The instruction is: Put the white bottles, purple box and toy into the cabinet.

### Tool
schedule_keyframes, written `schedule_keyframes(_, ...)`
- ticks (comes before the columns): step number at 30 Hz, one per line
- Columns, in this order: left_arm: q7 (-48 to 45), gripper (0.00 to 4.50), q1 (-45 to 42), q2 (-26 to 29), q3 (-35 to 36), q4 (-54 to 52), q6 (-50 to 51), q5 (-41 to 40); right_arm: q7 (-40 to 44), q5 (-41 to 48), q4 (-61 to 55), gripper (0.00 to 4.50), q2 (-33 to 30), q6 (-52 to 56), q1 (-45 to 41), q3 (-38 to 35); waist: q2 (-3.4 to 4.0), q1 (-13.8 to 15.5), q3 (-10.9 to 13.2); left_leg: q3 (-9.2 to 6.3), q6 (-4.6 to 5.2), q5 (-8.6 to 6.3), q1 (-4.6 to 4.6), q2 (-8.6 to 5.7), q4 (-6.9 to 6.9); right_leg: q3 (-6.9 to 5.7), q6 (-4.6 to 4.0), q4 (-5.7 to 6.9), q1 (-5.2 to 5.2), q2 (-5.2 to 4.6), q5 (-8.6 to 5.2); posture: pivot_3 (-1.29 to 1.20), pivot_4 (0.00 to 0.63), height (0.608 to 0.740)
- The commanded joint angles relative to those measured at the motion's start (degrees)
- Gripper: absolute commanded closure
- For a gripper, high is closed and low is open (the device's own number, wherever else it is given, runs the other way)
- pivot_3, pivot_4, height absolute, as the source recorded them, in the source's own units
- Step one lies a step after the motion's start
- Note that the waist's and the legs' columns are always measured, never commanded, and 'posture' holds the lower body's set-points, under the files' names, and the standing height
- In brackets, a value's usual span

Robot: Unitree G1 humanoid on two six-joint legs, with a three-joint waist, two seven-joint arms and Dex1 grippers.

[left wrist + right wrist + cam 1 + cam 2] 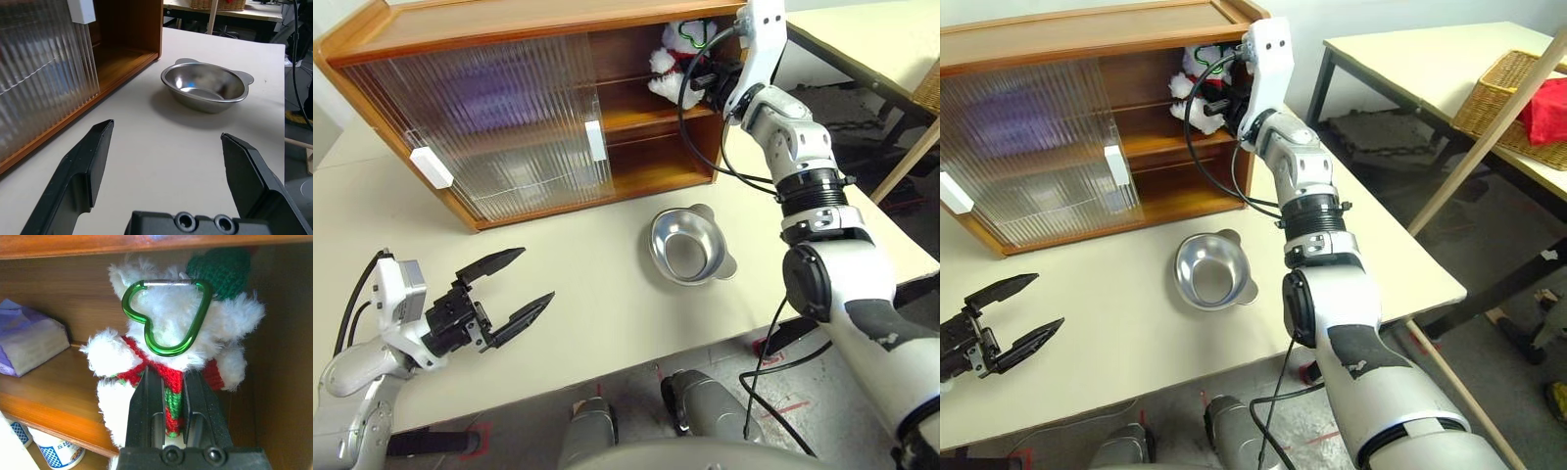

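Closest to the camera, the left hand (499,294) is hovering over the near-left of the bench (607,323) with its fingers spread wide, holding nothing. Further out, the right hand (172,423) is reaching into the open right end of the cabinet (489,29) and pinching the toy (677,61) by its red-and-green scarf, fingers nearly pressed together around the knit.

That toy's looking super soft and light: white fluffy plush, green hat, and a green heart-shaped clip (168,316) hanging over its face. It's squishing rather than slipping, so gripping low on the scarf or body seems like the safe bet. It's sitting at the upper shelf's right end, maybe still half lifted, hard to say.

Left of it on the same shelf, the purple box (29,338) is lying there, soft-wrapped. Below, one of the white bottles (56,453) is peeking out. A shiny metal bowl (690,247) is sitting out on the bench in front.
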Motion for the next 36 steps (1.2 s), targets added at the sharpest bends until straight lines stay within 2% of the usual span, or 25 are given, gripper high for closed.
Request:
schedule_keyframes(1, 0.0, 0.0, 0.22, 0.33, 0.55, 0.06, 0.15, -0.15, -0.97, -1.19, -1.89, 4.33, 0.9, 0.48, 0.96, 2.52, -0.01, -0.04, 0.0, 0.03, 0.01, -0.03, 0.06, 0.14, 0.01, -0.01, -0.09, -0.01, 0.06, 0.2, 0.03, -0.13, 0.072, 0.74)
schedule_keyframes(6, 0.06, 0.0, 0.44, 0.28, 0.69, -0.22, 0.3, -0.22, -2.69, -3.73, -1.0, 4.33, -1.89, -1.22, 1.43, 3.77, -0.02, 1.43, 0.01, -0.32, 0.06, 0.0, 0.08, 0.14, 0.05, -0.04, -0.14, 0.05, 0.15, 0.36, 0.07, -0.13, 0.073, 0.74)
schedule_keyframes(9, 0.13, 0.0, 0.48, 0.4, 0.74, -0.36, 0.37, -0.31, -3.2, -3.79, -0.97, 4.33, -2.8, -0.66, 1.49, 3.9, -0.02, 2.06, 0.01, -0.38, 0.06, 0.0, 0.06, 0.11, 0.31, -0.04, -0.55, 0.05, 0.26, 0.35, -0.17, -0.13, 0.074, 0.74)
schedule_keyframes(25, -0.03, 0.0, 0.69, 0.34, 0.97, -0.26, 0.35, -0.26, -5.7, -3.92, 0.04, 4.33, -0.02, -1.03, 0.24, 4.75, -0.03, 2.59, 0.0, -0.37, 0.02, -0.02, 0.06, 0.1, 0.36, -0.04, -0.65, -0.04, 0.29, 0.33, -0.03, -0.13, 0.075, 0.74)
schedule_keyframes(29, 0.04, 0.0, 0.88, 0.29, 0.94, -0.41, 0.36, -0.23, -7.1, -5.01, 1.56, 3.06, -0.28, -2.2, -0.21, 5.08, -0.02, 2.8, 0.0, -0.37, 0.01, -0.02, 0.05, 0.1, 0.36, -0.03, -0.65, -0.05, 0.27, 0.33, -0.03, -0.13, 0.075, 0.74)
schedule_keyframes(36, -0.24, 0.0, 0.37, 0.49, 0.76, -0.01, 0.48, -0.23, -7.65, -5.46, 2.14, 0.45, -0.65, -3.32, -0.34, 4.83, -0.02, 2.89, 0.0, -0.38, 0.0, -0.03, 0.05, 0.1, 0.35, -0.04, -0.65, -0.05, 0.27, 0.33, -0.03, -0.14, 0.077, 0.74)
